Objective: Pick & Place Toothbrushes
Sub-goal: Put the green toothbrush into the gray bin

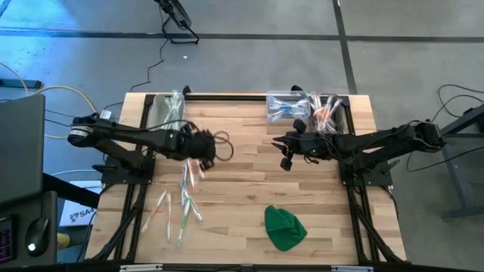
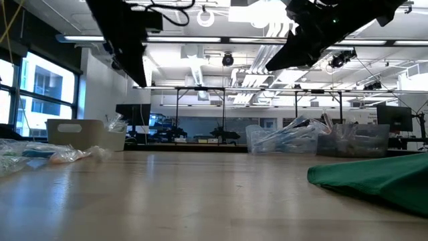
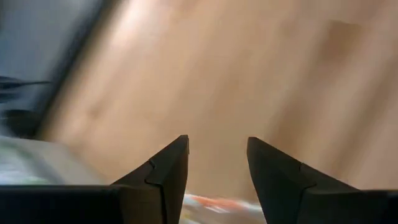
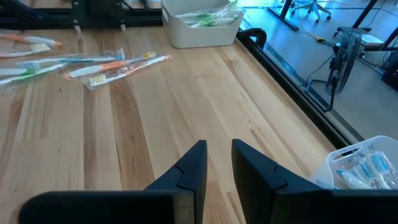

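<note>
Lying beneath left pincer: toothbrushes

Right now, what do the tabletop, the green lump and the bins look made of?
Tabletop: light wood planks, grain and seams visible, faint sheen. Green lump: soft cloth, matte, creased folds. Bin: pale plastic, opaque; the other bin looks clear, its contents showing through.

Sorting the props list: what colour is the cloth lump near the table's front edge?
Plain green, no pattern. The cloth shows best in the high view.
</note>
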`<state>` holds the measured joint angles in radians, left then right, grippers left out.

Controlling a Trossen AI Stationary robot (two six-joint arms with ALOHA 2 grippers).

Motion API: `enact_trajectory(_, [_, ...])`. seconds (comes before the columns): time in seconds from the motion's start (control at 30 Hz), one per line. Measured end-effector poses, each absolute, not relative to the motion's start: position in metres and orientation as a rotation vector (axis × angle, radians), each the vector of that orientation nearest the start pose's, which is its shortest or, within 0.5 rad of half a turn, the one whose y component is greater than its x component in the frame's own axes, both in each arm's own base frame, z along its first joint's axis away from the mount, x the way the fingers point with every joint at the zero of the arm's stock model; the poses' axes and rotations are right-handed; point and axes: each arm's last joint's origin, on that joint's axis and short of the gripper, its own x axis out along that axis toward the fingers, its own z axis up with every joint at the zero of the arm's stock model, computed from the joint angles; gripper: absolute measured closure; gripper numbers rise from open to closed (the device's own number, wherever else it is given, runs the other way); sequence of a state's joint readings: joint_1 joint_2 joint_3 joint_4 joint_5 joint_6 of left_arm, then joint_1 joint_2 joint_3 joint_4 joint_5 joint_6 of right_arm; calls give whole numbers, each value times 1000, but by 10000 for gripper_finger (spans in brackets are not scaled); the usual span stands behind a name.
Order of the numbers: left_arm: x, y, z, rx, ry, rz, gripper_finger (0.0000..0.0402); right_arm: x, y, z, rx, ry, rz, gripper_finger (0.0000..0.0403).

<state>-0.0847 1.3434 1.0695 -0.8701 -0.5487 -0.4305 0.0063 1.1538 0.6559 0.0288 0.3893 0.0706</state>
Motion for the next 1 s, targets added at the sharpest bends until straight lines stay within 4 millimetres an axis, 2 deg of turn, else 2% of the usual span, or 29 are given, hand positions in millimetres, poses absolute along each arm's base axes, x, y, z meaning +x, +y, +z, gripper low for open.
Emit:
enact_trajectory(0.2, [245, -44, 264, -315, 1029, 487, 242, 241, -9, 238, -20, 450, -386, 337])
enact_trajectory(0.47, [230, -81, 261, -775, 1103, 580, 242, 241, -9, 238, -20, 450, -386, 337])
enact_trajectory(0.6, [220, -98, 260, -859, 1132, 612, 242, 241, -9, 238, -20, 450, -386, 337])
enact_trajectory(0.83, [207, -126, 259, -884, 1142, 587, 242, 241, -9, 238, -20, 450, -386, 337])
enact_trajectory(1.0, [208, -145, 250, -872, 1148, 568, 242, 241, -9, 238, -20, 451, -386, 337])
